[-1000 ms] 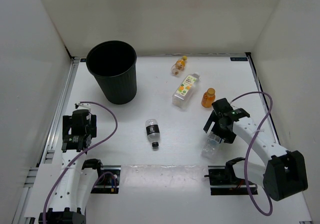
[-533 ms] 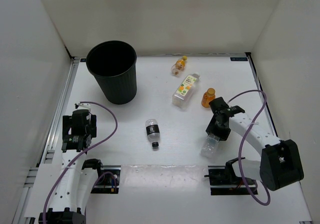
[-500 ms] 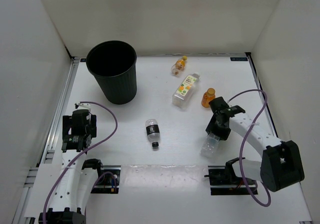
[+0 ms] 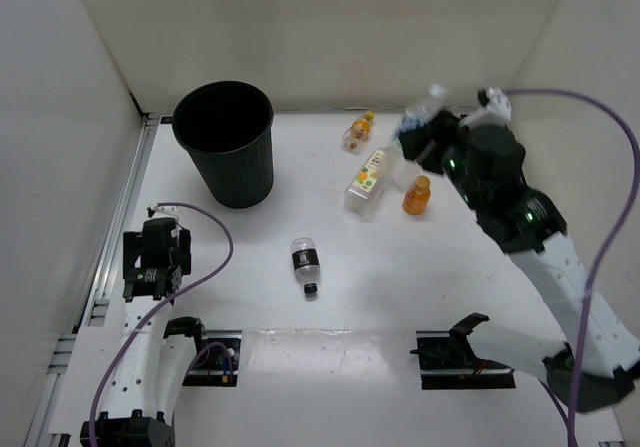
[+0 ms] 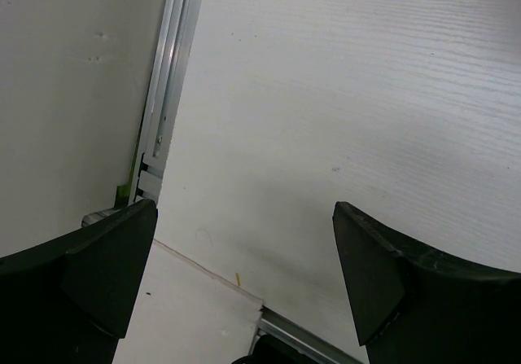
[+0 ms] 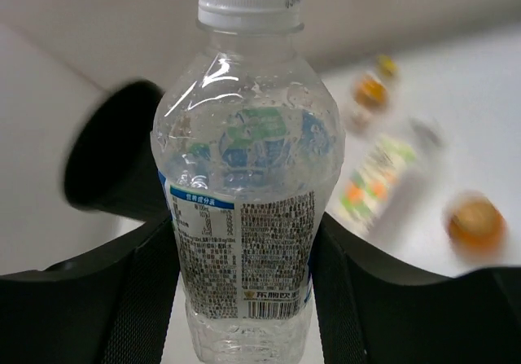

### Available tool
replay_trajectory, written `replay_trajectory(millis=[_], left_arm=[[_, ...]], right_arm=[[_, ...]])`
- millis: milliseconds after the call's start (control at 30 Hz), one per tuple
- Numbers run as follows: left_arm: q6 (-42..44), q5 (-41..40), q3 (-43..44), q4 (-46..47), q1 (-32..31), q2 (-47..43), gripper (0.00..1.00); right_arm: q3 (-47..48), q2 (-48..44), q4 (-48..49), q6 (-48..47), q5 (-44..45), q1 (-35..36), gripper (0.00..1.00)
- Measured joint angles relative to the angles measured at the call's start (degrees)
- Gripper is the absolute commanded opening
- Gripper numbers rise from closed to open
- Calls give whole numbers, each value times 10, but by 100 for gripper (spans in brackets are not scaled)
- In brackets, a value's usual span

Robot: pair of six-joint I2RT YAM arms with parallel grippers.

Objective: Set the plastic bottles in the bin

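Held clear bottle [image 6: 248, 217] cut off at its base, bin [image 6: 110, 156], labelled bottle [image 6: 383, 177] and orange bottle [image 6: 476, 221] motion-blurred

Bin [image 4: 224, 152] stands left of the labelled bottle [image 4: 368, 179]; another bottle [image 4: 305, 262] lies nearer.

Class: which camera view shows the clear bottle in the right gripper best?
The right wrist view: the clear bottle fills the frame, white cap and label sharp, clamped in the right gripper. The top external view shows it small and blurred. The left wrist view shows none of it.
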Motion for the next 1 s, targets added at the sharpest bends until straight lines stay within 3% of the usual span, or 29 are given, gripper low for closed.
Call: replay_trajectory(millis=[67,200,267,467,633,733,800,867,900,1000], left_arm=[[2,0,0,0,2,7,100],[12,-2,1,0,2,18,100],[17,-3,3,-1,2,20,100],[23,-7,10,0,5,24,100],[24,-7,10,0,6,30,100],[24,-6,10,0,6,30,100],[24,-6,10,0,6,30,100],[24,-5,10,0,6,30,100],[25,-5,10,0,6,30,100],[33,0,10,-1,6,30,100]], right_arm=[[102,101,66,-39,-30,11,0],[419,379,162,-113,-95,37,0],[526,494,224,-149,-115,55,0],[529,661,435,-229,-146,112,0],[568,764,519,-253,-186,138,0],[541,765,534,-265,-186,148,15],[509,752,539,-270,-185,153,35],[482,739,533,-277,-181,156,43],[476,735,529,-281,-176,158,57],[473,734,516,-292,-168,163,72]])
